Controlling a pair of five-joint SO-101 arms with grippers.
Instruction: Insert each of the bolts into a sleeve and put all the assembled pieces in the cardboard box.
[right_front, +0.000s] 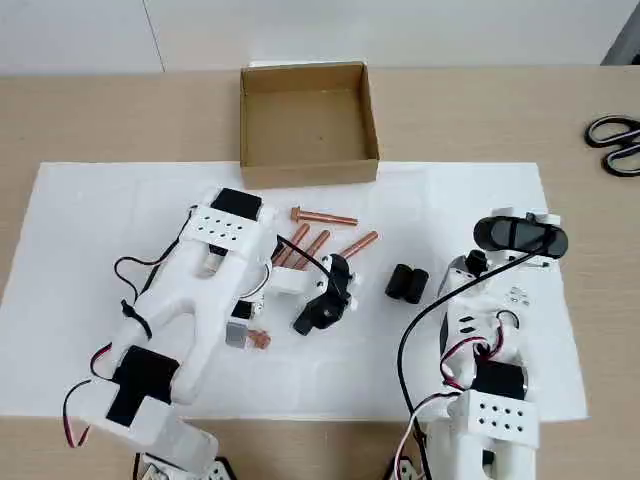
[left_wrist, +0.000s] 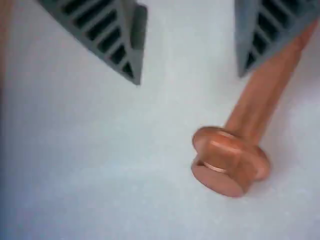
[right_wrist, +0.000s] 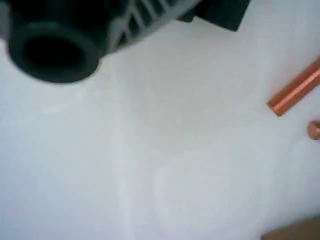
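A copper bolt (left_wrist: 235, 150) lies on the white paper with its head toward the left wrist camera. My left gripper (left_wrist: 189, 72) is open just above it, one grey finger (left_wrist: 107, 35) to one side and the other over the shaft. From above, this bolt (right_front: 260, 340) sits beside the left gripper (right_front: 243, 335). Several more bolts (right_front: 323, 216) lie in front of the cardboard box (right_front: 310, 172). Two black sleeves (right_front: 407, 283) rest mid-table. My right gripper (right_front: 476, 264) holds a black sleeve (right_wrist: 52, 50), its bore facing the camera.
A white paper sheet (right_front: 90, 250) covers the work area. Scissors (right_front: 615, 143) lie at the far right of the table. The left arm's black wrist part (right_front: 325, 300) hangs near the bolts. A bolt's end (right_wrist: 295, 90) shows beyond the held sleeve.
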